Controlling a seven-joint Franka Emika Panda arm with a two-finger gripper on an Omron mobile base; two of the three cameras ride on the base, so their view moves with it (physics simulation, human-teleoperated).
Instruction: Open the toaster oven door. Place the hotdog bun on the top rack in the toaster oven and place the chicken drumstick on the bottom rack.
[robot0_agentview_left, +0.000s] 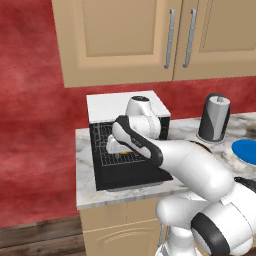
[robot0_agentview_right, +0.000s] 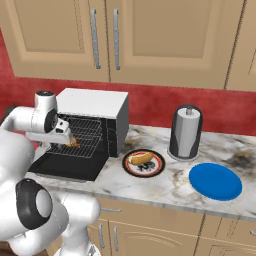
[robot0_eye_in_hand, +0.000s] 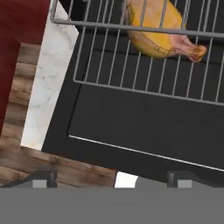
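The toaster oven (robot0_agentview_right: 95, 102) stands with its door (robot0_agentview_right: 67, 167) folded down flat onto the counter. The chicken drumstick (robot0_eye_in_hand: 157, 30) lies on the bottom rack (robot0_agentview_right: 80, 149), which is pulled partly out, and I see it through wire bars. The top rack (robot0_agentview_right: 82, 125) above it is bare. My gripper (robot0_eye_in_hand: 113, 179) is open and holds nothing. It hovers over the open door (robot0_eye_in_hand: 144, 131), just in front of the racks and back from the drumstick (robot0_agentview_right: 74, 143). The hotdog bun (robot0_agentview_right: 141, 158) rests on a dark-rimmed plate (robot0_agentview_right: 159, 167) right of the oven.
A grey-black paper towel holder (robot0_agentview_right: 185, 132) stands behind the plate, and a blue plate (robot0_agentview_right: 215, 181) lies further right. The counter's left edge (robot0_eye_in_hand: 41, 87) runs beside the open door. Wall cabinets (robot0_agentview_right: 115, 35) hang above the oven.
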